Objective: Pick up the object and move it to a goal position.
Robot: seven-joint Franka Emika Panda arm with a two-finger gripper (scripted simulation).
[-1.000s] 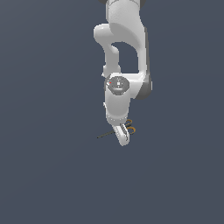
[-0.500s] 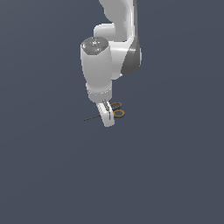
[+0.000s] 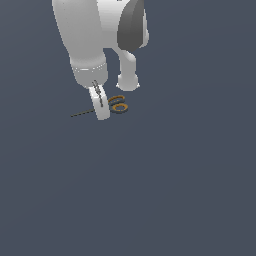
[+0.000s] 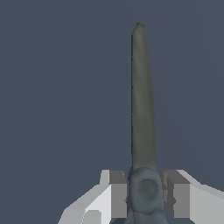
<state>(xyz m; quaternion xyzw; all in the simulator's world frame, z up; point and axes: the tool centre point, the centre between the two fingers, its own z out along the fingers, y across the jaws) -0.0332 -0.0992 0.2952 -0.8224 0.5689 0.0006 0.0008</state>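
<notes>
Between the pads, your gripper (image 4: 146, 192) clamps the scissors (image 3: 114, 105) near the pivot; a quick swing could rotate or slip them.

The arm (image 3: 85, 35) is glossy white, built of thick rounded links with smooth, softly shaded casings. One joint (image 3: 131, 27) carries a dark grey, curved cover set against the white shell. Behind the main link, a slimmer white segment (image 3: 128, 70) ends in a rounded cap. The wrist narrows to a pale cylinder with a thin lighter band around its lower edge. The pincer (image 3: 101, 106) is white too, with a flat, oblong finger (image 3: 100, 102) marked by fine dark lines near its root. In the wrist view, the fingers (image 4: 114, 194) show as blocky white pieces with mid-grey square pads facing inward. No cables or screws show.
</notes>
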